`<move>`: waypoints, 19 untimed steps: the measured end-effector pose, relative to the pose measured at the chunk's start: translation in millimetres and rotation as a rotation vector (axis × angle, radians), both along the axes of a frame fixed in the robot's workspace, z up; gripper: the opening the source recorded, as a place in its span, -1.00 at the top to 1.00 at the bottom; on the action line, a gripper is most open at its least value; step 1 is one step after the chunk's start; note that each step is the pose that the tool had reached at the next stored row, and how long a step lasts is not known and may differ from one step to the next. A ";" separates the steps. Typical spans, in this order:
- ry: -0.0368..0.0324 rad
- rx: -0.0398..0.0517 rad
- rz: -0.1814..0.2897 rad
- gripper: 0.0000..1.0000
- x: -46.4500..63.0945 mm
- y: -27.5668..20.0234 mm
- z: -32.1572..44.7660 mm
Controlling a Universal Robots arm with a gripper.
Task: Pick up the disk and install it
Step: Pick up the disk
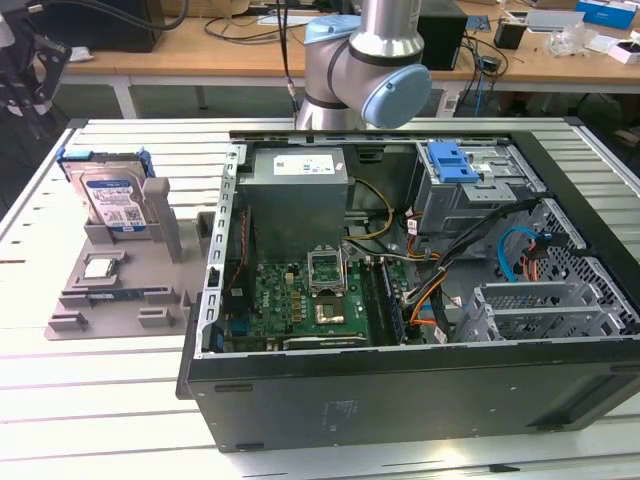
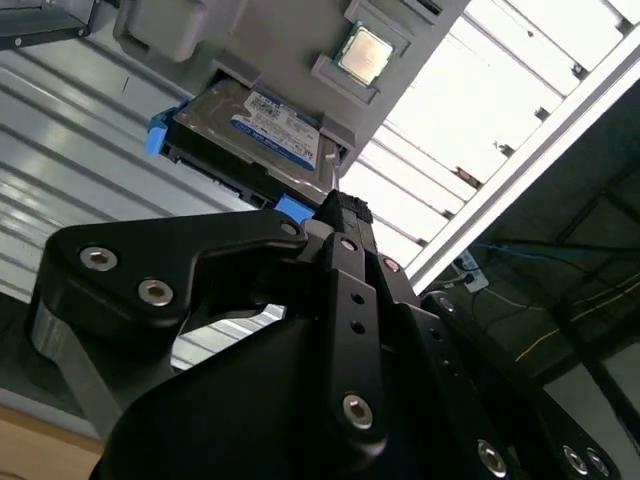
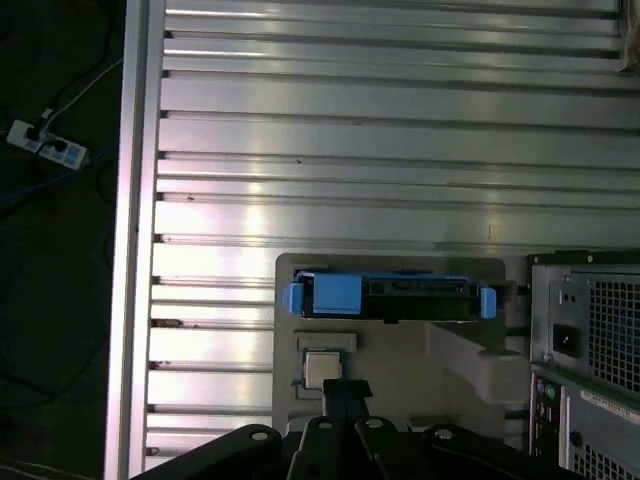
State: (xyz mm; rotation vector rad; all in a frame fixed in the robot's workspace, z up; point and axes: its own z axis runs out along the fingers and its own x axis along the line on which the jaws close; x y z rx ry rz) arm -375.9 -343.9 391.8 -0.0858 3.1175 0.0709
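Observation:
The disk (image 1: 112, 200) is a silver hard drive with a white-and-blue label in a blue bracket. It leans upright in a grey holder (image 1: 150, 270) on the exterior view's left, beside the open computer case (image 1: 400, 400). In the second wrist view the disk (image 2: 255, 128) lies just past my black fingertips (image 2: 345, 208). In the first wrist view the disk (image 3: 385, 297) shows edge-on. My gripper (image 3: 346, 390) hangs above and apart from it, fingers pressed together with nothing between them. In the exterior view, my gripper (image 1: 25, 90) shows at the far upper left.
A small square silver chip (image 1: 100, 267) rests on the grey holder below the disk. Inside the case a grey drive cage with a blue latch (image 1: 455, 162) sits at the back, amid cables and a motherboard (image 1: 300, 295). The slatted metal table (image 1: 100, 400) ends near the holder.

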 end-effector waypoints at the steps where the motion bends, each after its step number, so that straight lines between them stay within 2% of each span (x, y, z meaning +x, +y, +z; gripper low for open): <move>1: 0.0000 0.0000 0.033 0.79 0.0 0.0 0.0; 3: 0.0000 -0.0001 0.075 0.79 0.0 0.0 0.0; 9: 0.0000 0.0000 0.163 0.79 0.0 0.0 0.0; 12: 0.0000 -0.0001 0.257 0.79 0.0 0.0 0.0; 15: 0.0000 -0.0001 0.331 0.79 0.0 0.0 0.0; 19: 0.0000 -0.0001 0.394 0.79 0.0 0.0 0.0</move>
